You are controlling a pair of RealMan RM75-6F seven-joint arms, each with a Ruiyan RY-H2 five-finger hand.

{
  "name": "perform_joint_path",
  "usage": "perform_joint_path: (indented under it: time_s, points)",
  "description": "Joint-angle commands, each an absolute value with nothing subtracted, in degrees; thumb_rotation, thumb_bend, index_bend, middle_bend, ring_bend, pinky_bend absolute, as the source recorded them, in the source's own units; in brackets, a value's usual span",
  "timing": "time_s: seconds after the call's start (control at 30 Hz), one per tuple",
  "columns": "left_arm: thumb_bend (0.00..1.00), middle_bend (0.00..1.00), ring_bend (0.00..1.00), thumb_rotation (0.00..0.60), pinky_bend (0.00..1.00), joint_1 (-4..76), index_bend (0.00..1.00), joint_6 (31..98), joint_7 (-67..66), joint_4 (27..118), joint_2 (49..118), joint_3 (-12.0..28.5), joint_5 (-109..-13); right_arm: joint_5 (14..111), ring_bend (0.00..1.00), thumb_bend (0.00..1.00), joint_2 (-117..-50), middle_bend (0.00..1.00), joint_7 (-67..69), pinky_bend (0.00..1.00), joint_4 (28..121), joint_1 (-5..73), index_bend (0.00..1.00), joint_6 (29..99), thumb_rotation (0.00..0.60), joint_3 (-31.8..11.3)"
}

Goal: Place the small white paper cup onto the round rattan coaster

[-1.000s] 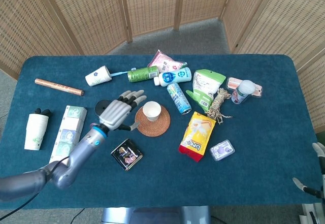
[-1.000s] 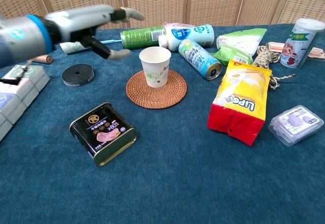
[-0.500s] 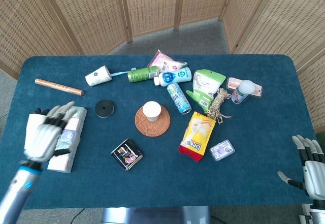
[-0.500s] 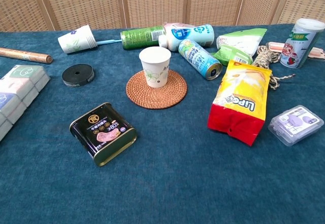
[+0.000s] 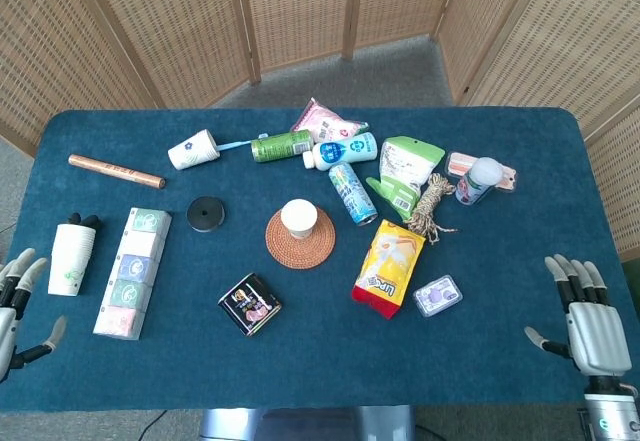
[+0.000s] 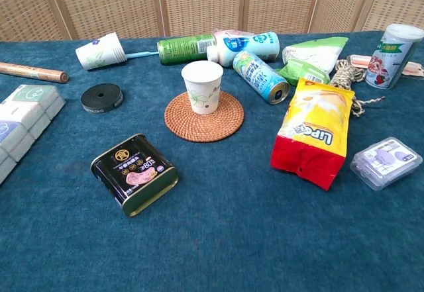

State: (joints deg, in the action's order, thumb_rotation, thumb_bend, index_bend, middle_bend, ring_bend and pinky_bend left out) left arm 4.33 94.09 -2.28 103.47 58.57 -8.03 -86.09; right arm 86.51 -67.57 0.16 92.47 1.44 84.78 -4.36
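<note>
A small white paper cup point(image 5: 299, 218) point(image 6: 202, 87) stands upright on the round rattan coaster point(image 5: 300, 243) point(image 6: 204, 116) near the middle of the blue table. My left hand point(image 5: 14, 311) is at the far left edge of the head view, off the table's front corner, fingers spread and holding nothing. My right hand point(image 5: 585, 314) hangs at the front right corner, also spread and empty. Neither hand shows in the chest view.
A black tin point(image 6: 134, 173) lies in front of the coaster, a black disc point(image 6: 102, 97) to its left, a yellow snack bag point(image 6: 317, 131) to its right. Cans and bottles point(image 6: 260, 75) lie behind. A second paper cup point(image 5: 193, 149) lies tipped at back left.
My left hand has drawn back from beside the cup to the table's front left corner. My right hand has shifted a little sideways at the front right. The cup stays on the coaster.
</note>
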Motion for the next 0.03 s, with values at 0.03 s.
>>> perform_joint_path:
  time_s: [0.03]
  points:
    - [0.44,0.0,0.0,0.453,0.0,4.5,0.0,92.9,-2.6,102.9,59.2,-7.0,-86.2,86.1,0.0,0.14,-67.6,0.0,-0.3,0.0,92.8,1.6,0.0,84.5,0.6,-4.4]
